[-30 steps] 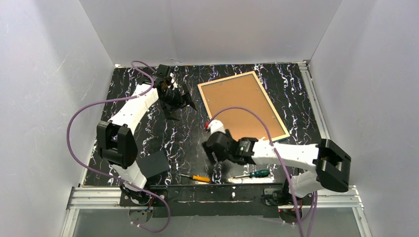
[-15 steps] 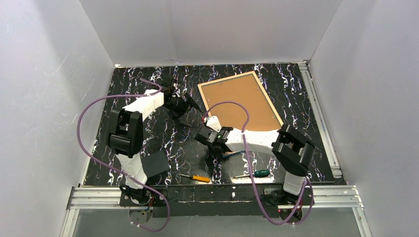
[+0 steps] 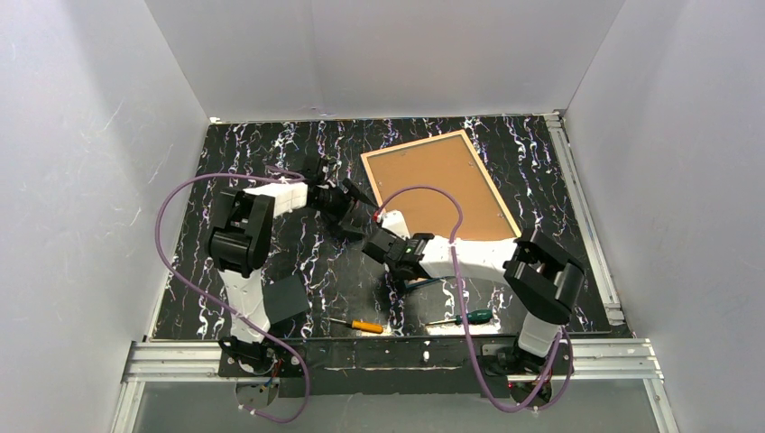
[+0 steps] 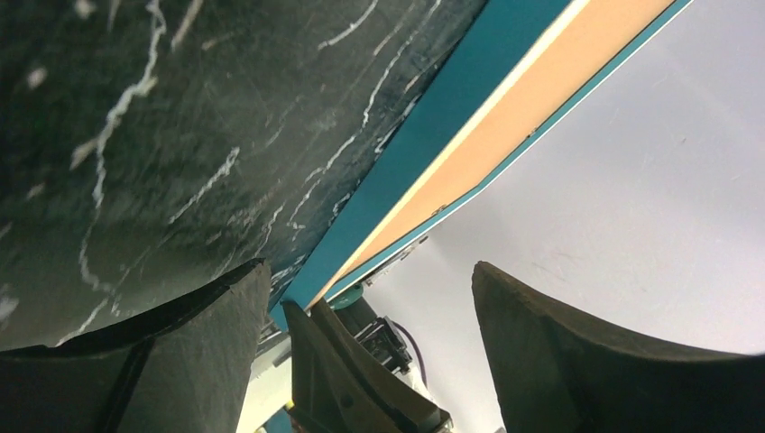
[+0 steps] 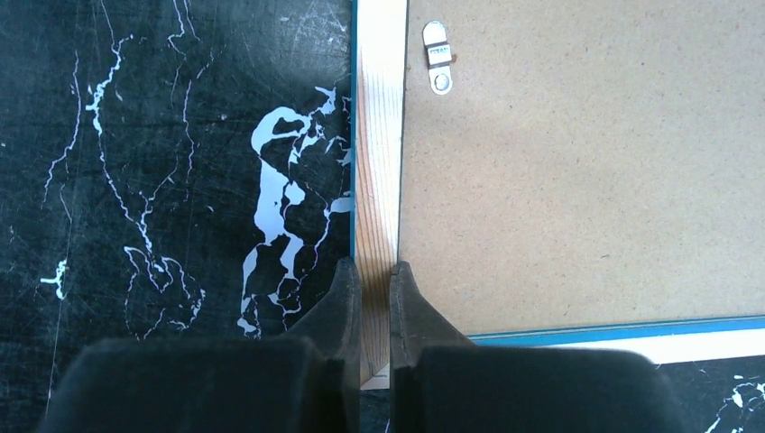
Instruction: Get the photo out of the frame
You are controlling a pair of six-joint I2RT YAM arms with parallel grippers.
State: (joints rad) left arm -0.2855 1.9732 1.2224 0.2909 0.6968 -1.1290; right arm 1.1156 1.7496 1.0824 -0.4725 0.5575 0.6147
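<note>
A black, white-veined marble-patterned table (image 3: 271, 144) is carrying everything, and two white-and-black robot arms are reaching in from its near edge. The left arm (image 3: 244, 239) is rising beside a single dark grey square block (image 3: 287, 299) lying near its base. The left gripper (image 3: 354, 198) is hanging just beside the left long side of the one thin bright-blue rectangular picture frame (image 5: 379, 135); its two dark fingers (image 4: 180, 352) are standing wide apart with nothing between them.

Two screwdrivers are lying along the near edge, one orange-handled screwdriver (image 3: 365, 326) to the left and one green-handled screwdriver (image 3: 474, 317) further right, well apart from each other; any lettering on them is too small to tell.

Beyond them the right gripper (image 5: 373, 266) is sitting at the frame's near left corner; its jaws are drawn almost together and are pinching the pale wood rail, one fingertip at the outer blue edge and one at the inner lip.

The frame is lying face down in the right far part of the table, its light wood back turned upward around one plain brown backing board (image 3: 437, 185); the photo is lying out of sight. One small silver metal clip (image 5: 439, 68) is sitting on the board beside the rail; its stamped marking is too small to read. The right arm (image 3: 478, 257) is stretching across the frame's near end.
</note>
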